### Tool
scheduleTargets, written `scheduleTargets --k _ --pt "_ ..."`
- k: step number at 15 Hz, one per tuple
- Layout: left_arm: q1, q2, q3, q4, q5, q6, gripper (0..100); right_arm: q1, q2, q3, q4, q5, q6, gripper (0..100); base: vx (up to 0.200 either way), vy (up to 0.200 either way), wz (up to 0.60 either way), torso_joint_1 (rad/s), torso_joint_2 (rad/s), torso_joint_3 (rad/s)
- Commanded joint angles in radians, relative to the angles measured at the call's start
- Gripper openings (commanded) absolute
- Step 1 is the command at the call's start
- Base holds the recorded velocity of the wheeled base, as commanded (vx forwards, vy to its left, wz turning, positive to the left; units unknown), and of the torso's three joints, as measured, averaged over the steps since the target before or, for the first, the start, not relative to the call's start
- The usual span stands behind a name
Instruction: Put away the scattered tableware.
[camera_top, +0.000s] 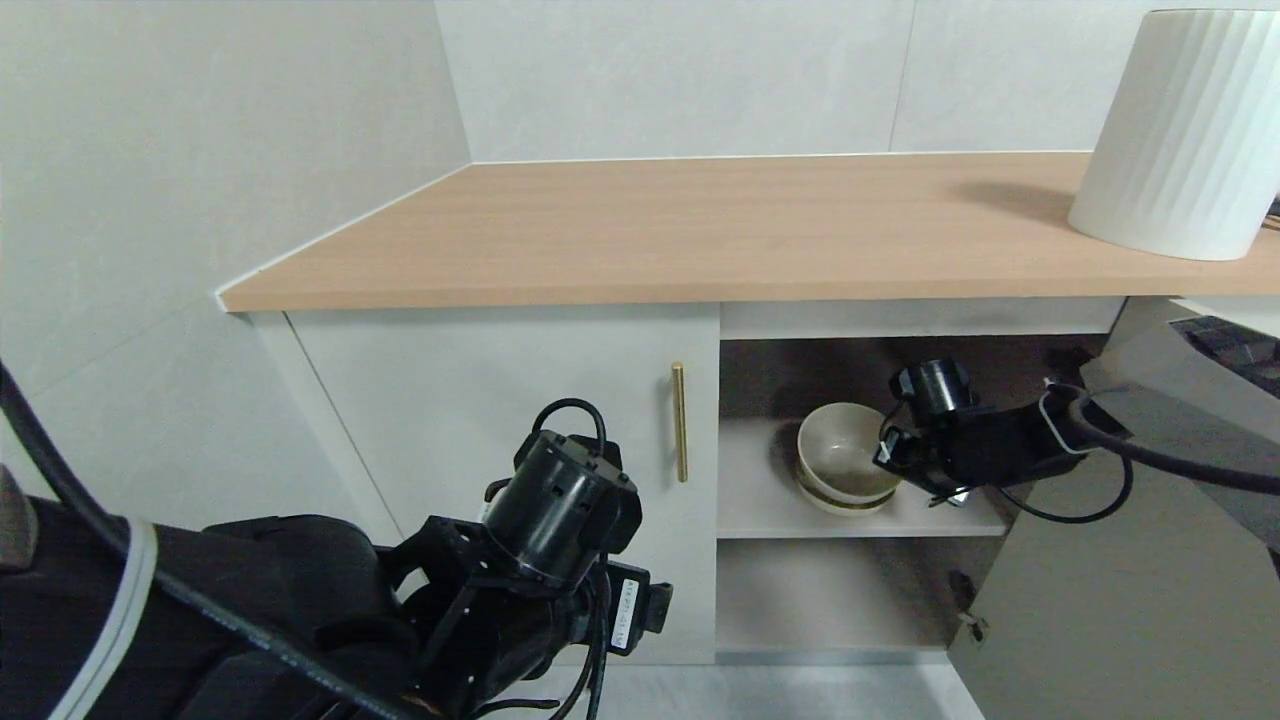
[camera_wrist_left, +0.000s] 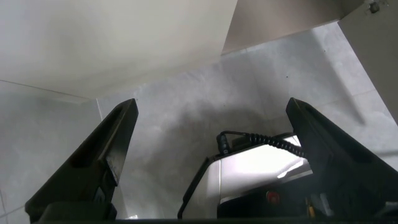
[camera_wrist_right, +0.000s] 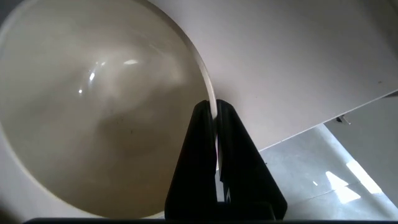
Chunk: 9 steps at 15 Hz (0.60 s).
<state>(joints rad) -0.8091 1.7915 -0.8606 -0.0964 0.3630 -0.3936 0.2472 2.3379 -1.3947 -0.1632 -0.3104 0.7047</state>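
white label (camera_top: 627, 601), print too small to read

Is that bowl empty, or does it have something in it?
Empty: the bowl shows a bare, glossy inside, while the right gripper pinches its rim.

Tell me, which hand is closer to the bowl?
Right. The right gripper grips the bowl by its rim on the shelf; the left gripper hangs open farther off, before the closed door.
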Motion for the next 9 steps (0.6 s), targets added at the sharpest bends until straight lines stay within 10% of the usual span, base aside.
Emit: scheduleTargets --k 1,7,8,9 --pt "0.001 0.002 0.000 0.000 0.001 -0.001 100 0.009 0.011 -0.007 0.001 0.001 -0.001 0 0.000 0.000 0.00 0.000 0.00 0.000" --pt "0.001 0.002 0.000 0.000 0.001 -0.001 100 0.010 0.011 -0.007 0.001 0.001 -0.001 0 0.000 0.000 0.00 0.000 0.00 0.000" --pt "0.001 0.002 0.000 0.000 0.001 -0.001 100 0.010 0.009 -0.006 0.001 0.001 -0.001 100 0.000 0.000 0.00 0.000 0.00 0.000" --pt "0.001 0.002 0.000 0.000 0.001 -0.001 100 0.010 0.006 -0.003 0.001 0.001 -0.001 100 0.000 0.000 0.00 0.000 0.00 0.000"
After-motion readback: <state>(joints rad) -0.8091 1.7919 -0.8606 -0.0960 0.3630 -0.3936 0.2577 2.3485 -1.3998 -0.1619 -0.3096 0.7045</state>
